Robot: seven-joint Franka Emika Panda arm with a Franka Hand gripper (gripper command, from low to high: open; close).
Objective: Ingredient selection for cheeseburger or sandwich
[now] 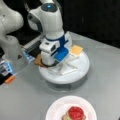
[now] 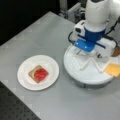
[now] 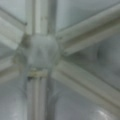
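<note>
Toast square [image 2: 35, 74] with red tomato disc [image 2: 40, 73] on top, lying on white plate [image 2: 26, 80] on grey worktop [image 2: 42, 35]; same stack at bottom of a front view [image 1: 74, 114]. Yellow cheese square [image 1: 76, 50] resting at rim of white round divided tray [image 1: 72, 75], seen in both front views. Brown piece [image 1: 38, 60] at tray's edge, partly hidden by arm. Pincer [image 2: 86, 52] low over tray's centre hub [image 3: 37, 53]; open or closed: cannot tell, fingers hidden.
</note>
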